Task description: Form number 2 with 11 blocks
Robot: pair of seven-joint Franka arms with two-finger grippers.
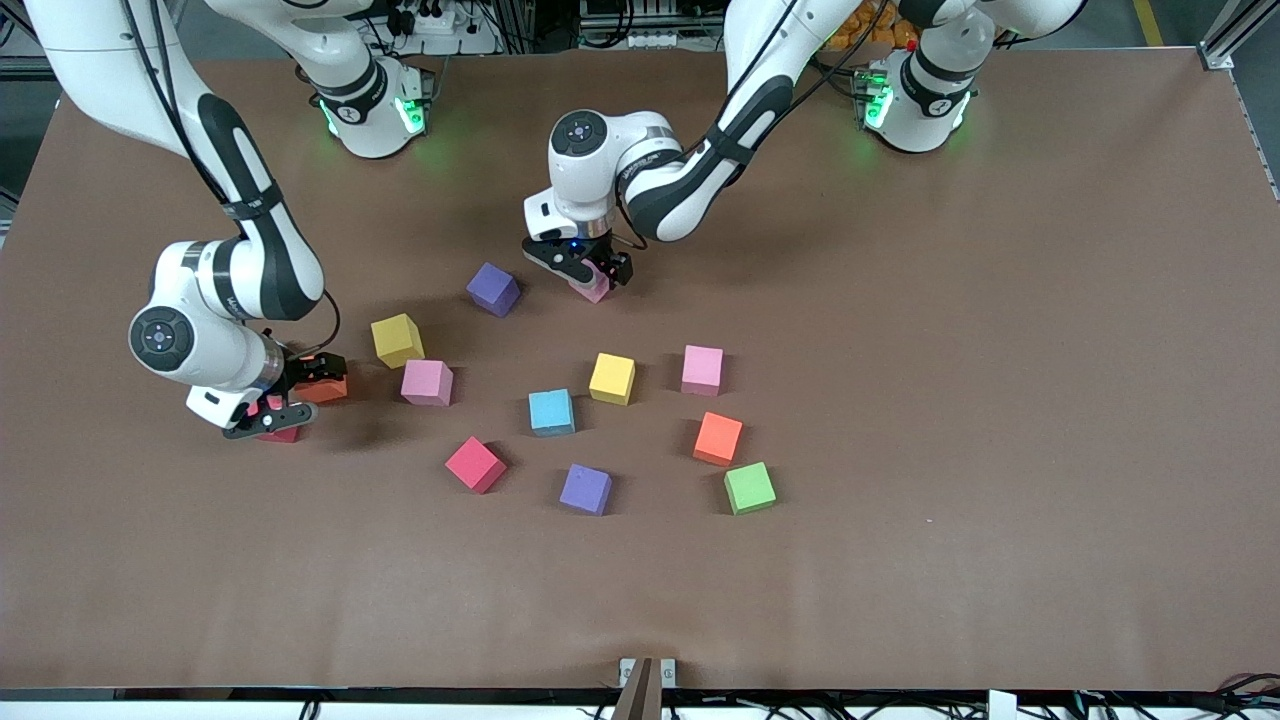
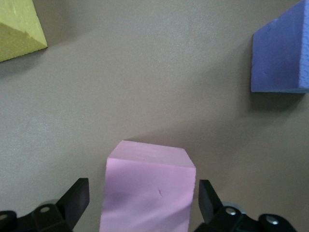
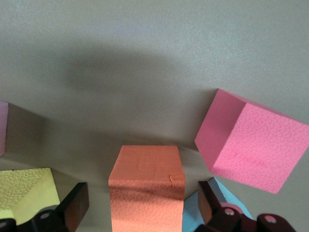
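1. Left wrist view shows the left gripper (image 2: 143,205) with fingers apart, straddling a pink block (image 2: 148,191) without touching it; the front view hides those gaps.
2. Right wrist view shows the right gripper (image 3: 143,209) likewise spread around an orange block (image 3: 146,188).
3. Front view: the blocks (image 1: 552,411) lie scattered mid-table as separate matte cubes; no digit is formed.

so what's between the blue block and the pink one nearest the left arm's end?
Only bare table on the line from the blue block to that pink block. The front view shows it.
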